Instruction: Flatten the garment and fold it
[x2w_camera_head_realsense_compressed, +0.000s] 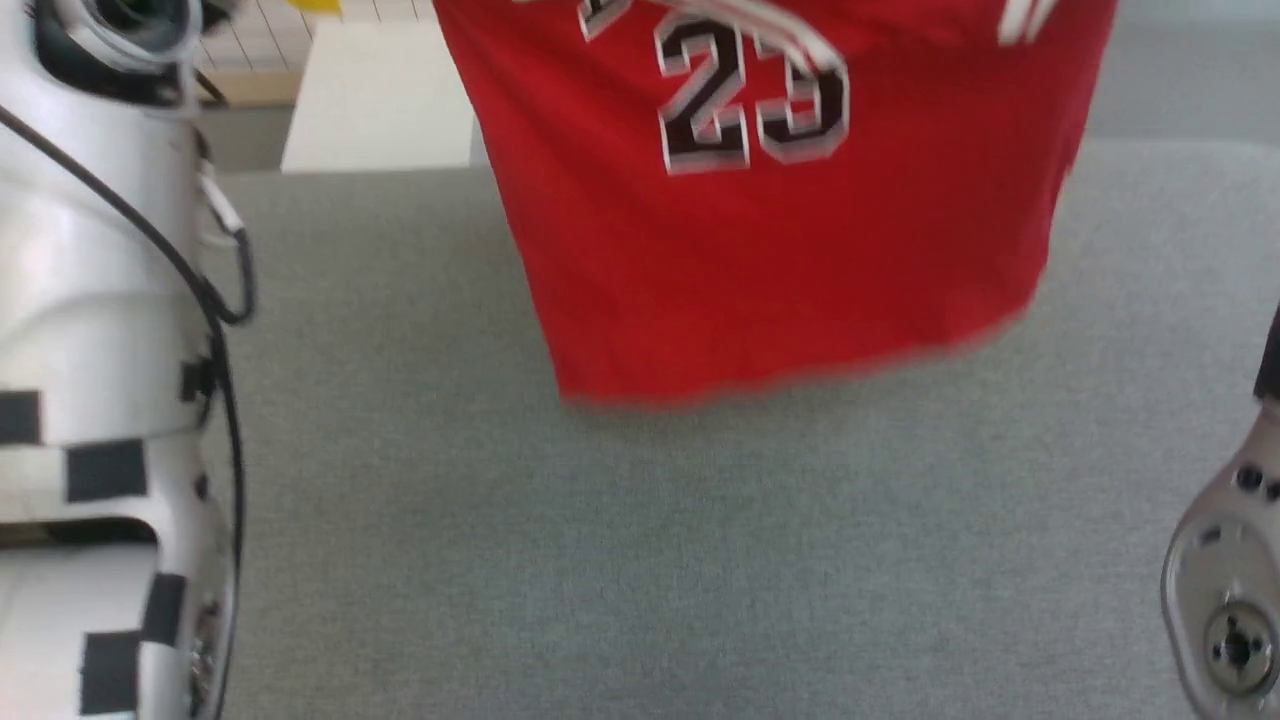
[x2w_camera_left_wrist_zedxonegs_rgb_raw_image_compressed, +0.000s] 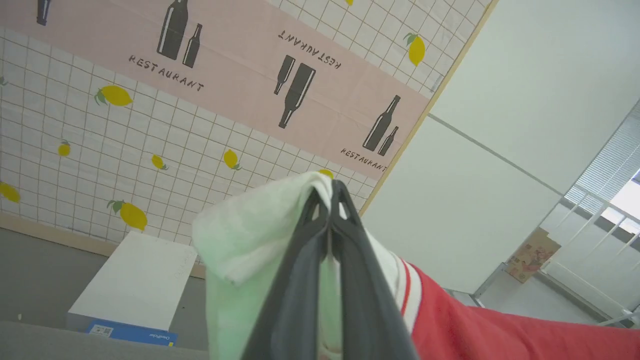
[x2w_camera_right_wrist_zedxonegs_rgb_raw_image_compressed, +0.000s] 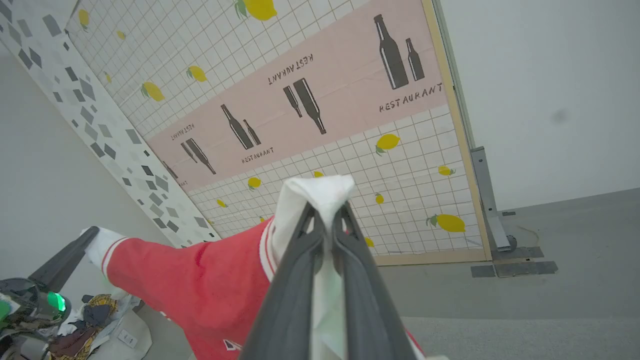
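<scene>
My left jaws are closed tight on one white sleeve of the shirt. My right jaws are pinched on the other white sleeve. The shirt hangs spread between both grips, printed number facing me. In the head view it occupies the 12 to 1 o'clock sector above the grey worktop. Hem contact with the worktop: cannot tell.

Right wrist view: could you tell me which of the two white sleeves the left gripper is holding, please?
The far sleeve at lower left, pinched by the left gripper; the near sleeve sits in the right gripper.
</scene>
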